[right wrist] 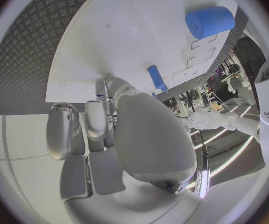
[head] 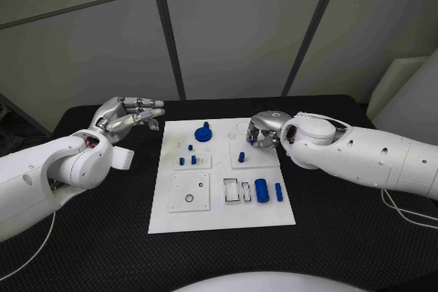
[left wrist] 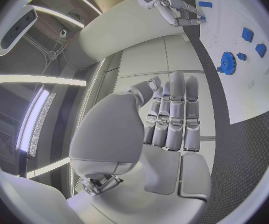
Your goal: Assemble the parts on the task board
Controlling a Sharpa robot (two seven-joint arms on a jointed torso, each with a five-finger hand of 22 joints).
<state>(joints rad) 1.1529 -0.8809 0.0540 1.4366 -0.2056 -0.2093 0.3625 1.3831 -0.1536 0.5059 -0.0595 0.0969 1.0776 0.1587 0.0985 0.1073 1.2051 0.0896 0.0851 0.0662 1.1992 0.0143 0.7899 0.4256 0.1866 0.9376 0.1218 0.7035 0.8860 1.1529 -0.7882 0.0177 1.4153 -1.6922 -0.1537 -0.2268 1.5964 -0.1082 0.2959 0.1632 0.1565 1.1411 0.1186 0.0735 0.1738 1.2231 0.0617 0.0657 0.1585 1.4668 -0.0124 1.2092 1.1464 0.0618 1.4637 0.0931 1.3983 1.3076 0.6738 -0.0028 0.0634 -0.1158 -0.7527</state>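
Your left robot hand (head: pixel 128 114) hovers empty with fingers extended beside the task board (head: pixel 223 219), your right robot hand (head: pixel 266 130) curls over its far edge holding nothing I can confirm, and the small blue peg (head: pixel 241 157) standing nearby looks light, rigid and slippery, so pinch its sides.

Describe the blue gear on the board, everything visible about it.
The gear is a blue, plastic-looking toothed disc with a short stem rising from its middle. It lies flat near the far end of the board, on the board's left half, with small blue pegs just nearer the robot. The left wrist view shows its teeth around the rim. Nothing touches it but the board: the left robot hand hangs off the board to its left, and the right robot hand is over the board's right side.
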